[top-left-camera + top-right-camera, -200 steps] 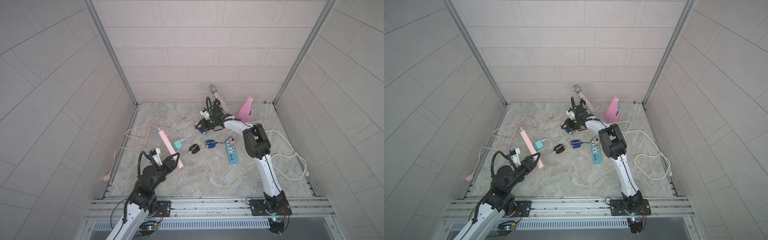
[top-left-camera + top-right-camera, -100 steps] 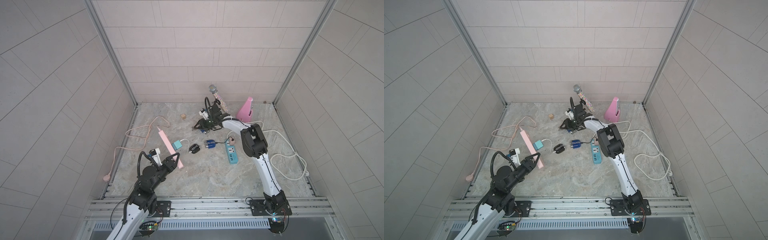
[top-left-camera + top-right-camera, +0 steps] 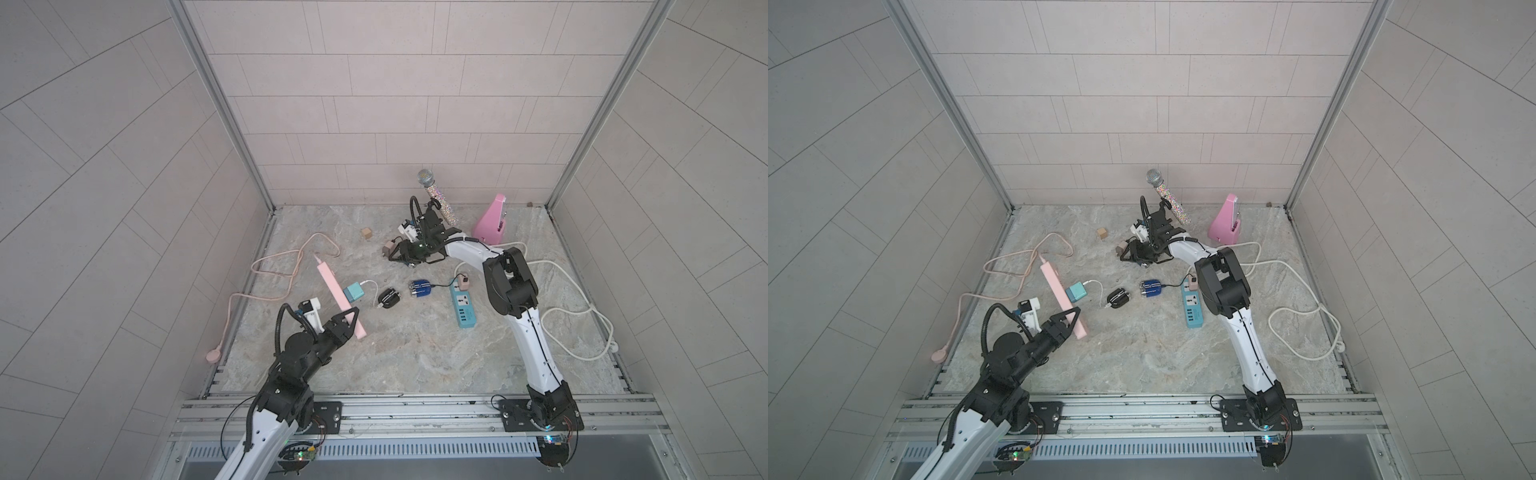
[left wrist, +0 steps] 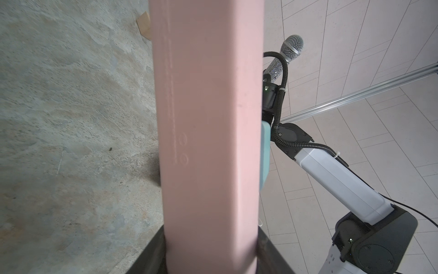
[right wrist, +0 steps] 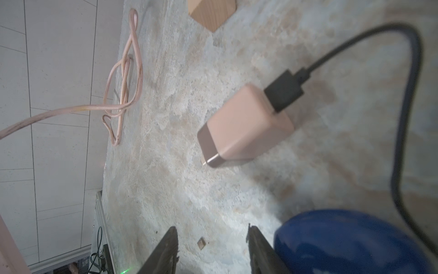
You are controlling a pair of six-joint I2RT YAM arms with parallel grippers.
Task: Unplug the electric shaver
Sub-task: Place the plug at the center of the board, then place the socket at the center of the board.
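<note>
- At the back of the floor [image 3: 415,353], the right gripper [image 5: 212,231] has its jaws spread, nothing between; the blue shaver [image 5: 343,242] lies just beside one finger.
- A beige adapter [image 5: 244,123] with a black cable [image 5: 407,118] lies loose nearby.
- Left gripper [image 3: 347,318] pinches the pink power strip [image 3: 336,297].

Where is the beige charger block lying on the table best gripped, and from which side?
Probably across the two long side faces of the beige charger block, coming down from above. It lies flat on the table, with the black USB plug at one end and the prong end opposite, so only its mid-body sides are free. The right gripper stands open nearby.
</note>
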